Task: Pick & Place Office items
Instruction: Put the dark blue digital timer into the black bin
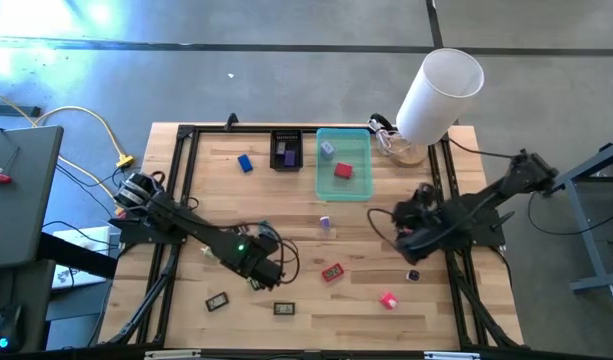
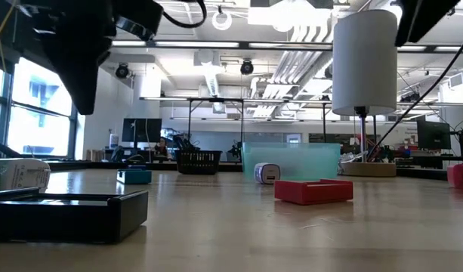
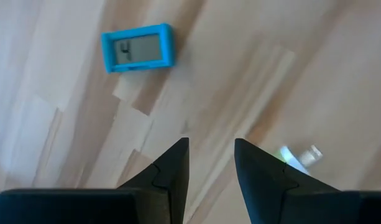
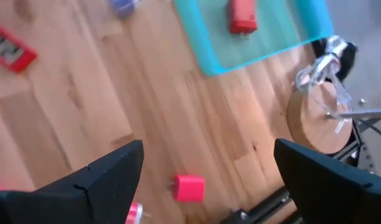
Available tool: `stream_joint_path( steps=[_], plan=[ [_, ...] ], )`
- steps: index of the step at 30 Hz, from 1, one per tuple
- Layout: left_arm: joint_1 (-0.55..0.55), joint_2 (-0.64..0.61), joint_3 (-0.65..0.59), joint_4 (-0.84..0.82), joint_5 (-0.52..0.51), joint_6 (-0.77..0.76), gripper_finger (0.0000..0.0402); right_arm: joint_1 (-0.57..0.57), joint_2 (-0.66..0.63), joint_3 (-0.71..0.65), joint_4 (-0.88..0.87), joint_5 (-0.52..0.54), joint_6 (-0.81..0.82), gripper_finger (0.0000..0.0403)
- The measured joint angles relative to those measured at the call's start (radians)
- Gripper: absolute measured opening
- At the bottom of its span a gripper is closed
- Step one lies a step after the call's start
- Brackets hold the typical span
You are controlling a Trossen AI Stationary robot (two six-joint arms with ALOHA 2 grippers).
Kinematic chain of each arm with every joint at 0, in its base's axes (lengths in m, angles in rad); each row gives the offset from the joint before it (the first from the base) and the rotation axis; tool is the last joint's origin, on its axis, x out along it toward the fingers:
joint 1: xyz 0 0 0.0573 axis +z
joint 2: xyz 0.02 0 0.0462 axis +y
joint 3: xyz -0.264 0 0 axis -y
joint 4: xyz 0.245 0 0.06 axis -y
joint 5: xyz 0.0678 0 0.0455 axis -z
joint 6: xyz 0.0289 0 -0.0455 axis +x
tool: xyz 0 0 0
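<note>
The teal tray (image 1: pixel 343 190) sits at the far middle of the table (image 1: pixel 206 190) and serves as landmark. Inside it lie two office items: one red piece (image 1: pixel 343 171) and one pale lavender piece (image 1: pixel 327 149). Just left of the tray stands one black tray (image 1: pixel 286 150) holding one purple piece (image 1: pixel 287 156); further left lies one blue piece (image 1: pixel 245 163). Nearer than the tray lie one small purple piece (image 1: pixel 325 224), one red flat piece (image 1: pixel 332 272), one pink piece (image 1: pixel 388 299) and three black pieces (image 1: pixel 217 300).

The left tool (image 3: pixel 211 163) hovers well left and nearer than the tray, its fingers partly parted with nothing between them. The right tool (image 4: pixel 206 165) hovers right of the tray, spread wide and empty.
</note>
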Motion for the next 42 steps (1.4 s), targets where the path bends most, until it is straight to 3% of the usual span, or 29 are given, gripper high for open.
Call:
stream_joint_path(
  steps=[6,14,19,25,36,42],
  plan=[
    [-0.024,0.000,0.000,0.013,-0.004,0.146,0.0120,0.104,-0.180,-0.259,0.187,0.092,0.227,0.0350],
    [0.003,0.000,0.000,0.008,-0.224,0.350,0.0120,0.139,-0.258,-0.511,0.567,0.174,0.168,0.0350],
    [0.081,-0.021,0.000,-0.070,-0.205,0.399,0.0120,0.139,-0.247,-0.590,0.751,0.185,0.070,0.0350],
    [0.153,-0.023,0.000,-0.162,-0.222,0.461,0.0120,0.126,-0.247,-0.630,0.877,0.209,-0.089,0.0350],
    [0.263,-0.023,-0.014,-0.148,-0.214,0.709,0.0120,0.058,-0.247,-0.629,1.104,0.417,-0.419,0.0350],
    [0.391,-0.037,-0.043,-0.275,-0.076,0.774,0.0120,-0.015,-0.247,-0.629,1.117,0.415,-0.428,0.0350]
  ],
)
